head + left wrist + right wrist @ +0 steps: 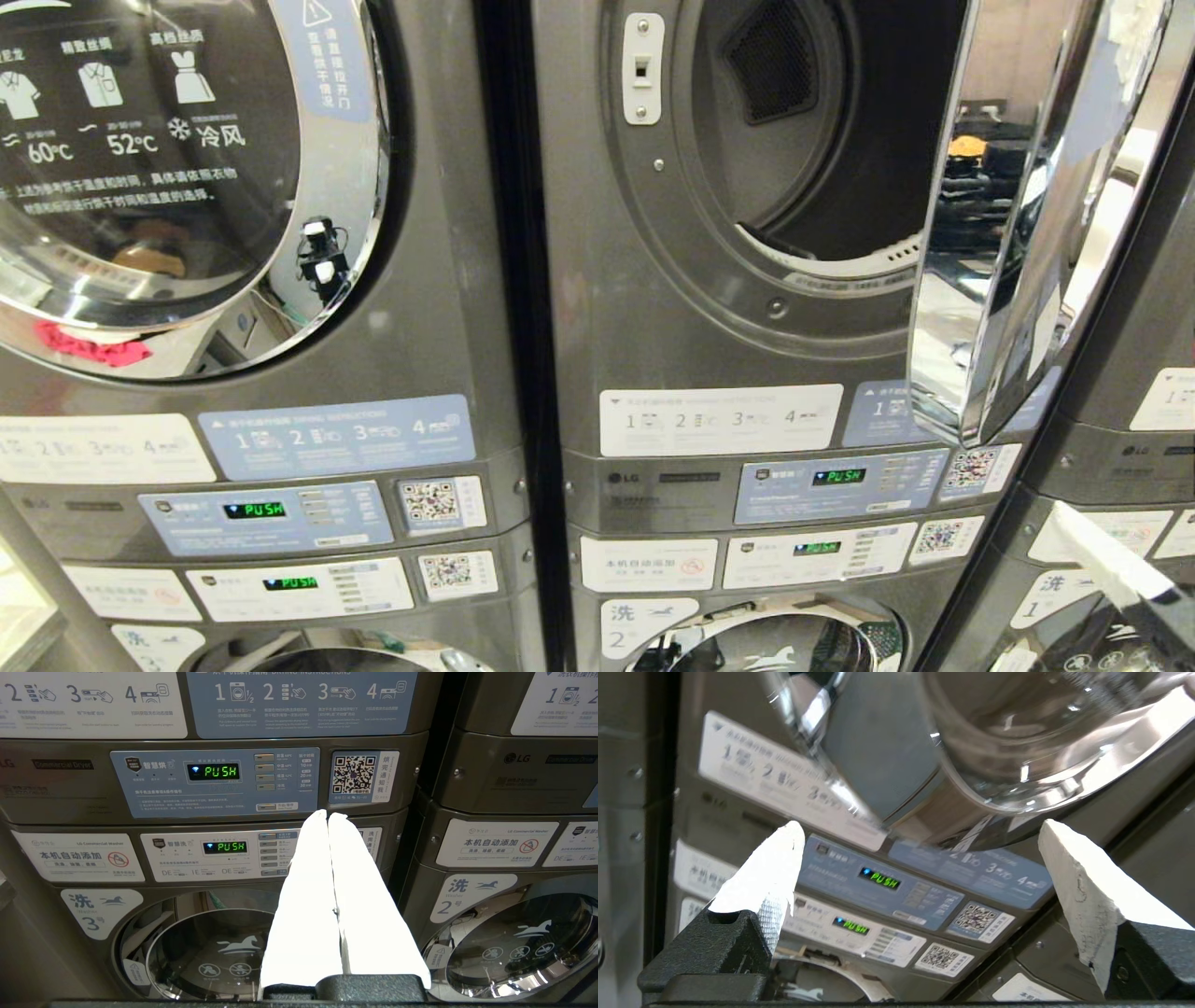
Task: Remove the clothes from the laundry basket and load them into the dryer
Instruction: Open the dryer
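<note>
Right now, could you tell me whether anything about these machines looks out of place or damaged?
Nothing stands out. The dryer door hangs open on the right of its dark, seemingly empty drum, ready for loading; no damage shows.

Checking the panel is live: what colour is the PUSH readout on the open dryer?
Green, on the PUSH readout below the open dryer; clearest in the head view.

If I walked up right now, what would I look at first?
Probably the open dryer in the middle, its dark round drum empty and its shiny chrome door swung out to the right. Next, the green PUSH lights glowing on the panels below. The right gripper is wide open and empty, pointing up at that door.
</note>
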Available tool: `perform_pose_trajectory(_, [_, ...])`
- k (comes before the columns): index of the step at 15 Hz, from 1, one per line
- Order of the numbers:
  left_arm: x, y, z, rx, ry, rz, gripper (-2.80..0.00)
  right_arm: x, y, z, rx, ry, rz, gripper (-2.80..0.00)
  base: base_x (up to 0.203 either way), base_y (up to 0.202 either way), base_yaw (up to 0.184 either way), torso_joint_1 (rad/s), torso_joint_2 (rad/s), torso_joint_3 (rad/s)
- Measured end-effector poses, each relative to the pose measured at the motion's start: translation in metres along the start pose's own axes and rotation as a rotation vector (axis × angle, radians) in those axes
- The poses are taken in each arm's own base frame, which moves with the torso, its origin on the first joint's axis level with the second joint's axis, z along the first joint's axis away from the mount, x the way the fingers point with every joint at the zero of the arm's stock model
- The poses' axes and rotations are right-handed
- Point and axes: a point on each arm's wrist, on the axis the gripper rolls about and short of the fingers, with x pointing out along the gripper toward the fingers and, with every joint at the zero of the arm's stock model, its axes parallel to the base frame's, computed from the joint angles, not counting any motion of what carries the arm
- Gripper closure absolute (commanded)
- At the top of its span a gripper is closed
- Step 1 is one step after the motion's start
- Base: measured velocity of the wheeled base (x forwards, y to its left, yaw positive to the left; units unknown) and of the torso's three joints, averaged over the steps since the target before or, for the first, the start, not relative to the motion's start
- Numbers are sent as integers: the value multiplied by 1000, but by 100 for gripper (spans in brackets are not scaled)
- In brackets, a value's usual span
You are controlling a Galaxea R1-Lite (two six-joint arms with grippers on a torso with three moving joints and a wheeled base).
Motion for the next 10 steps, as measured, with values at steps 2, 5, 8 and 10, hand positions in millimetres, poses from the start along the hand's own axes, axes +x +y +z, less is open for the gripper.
perform_pose_trajectory(2, [0,0,0,0,0,0,0,-3,1,-13,-22,10,15,-280,0,0,0,0,0,0])
perform_pose_trajectory(5, [0,0,0,0,0,0,0,-8,5,-45,-51,52,31,-280,0,0,0,0,0,0])
perform_pose_trajectory(8, [0,0,0,0,0,0,0,-17,2,-72,-76,84,37,-280,0,0,0,0,0,0])
perform_pose_trajectory(10, [0,0,0,0,0,0,0,-21,-2,-81,-111,103,42,-280,0,0,0,0,0,0])
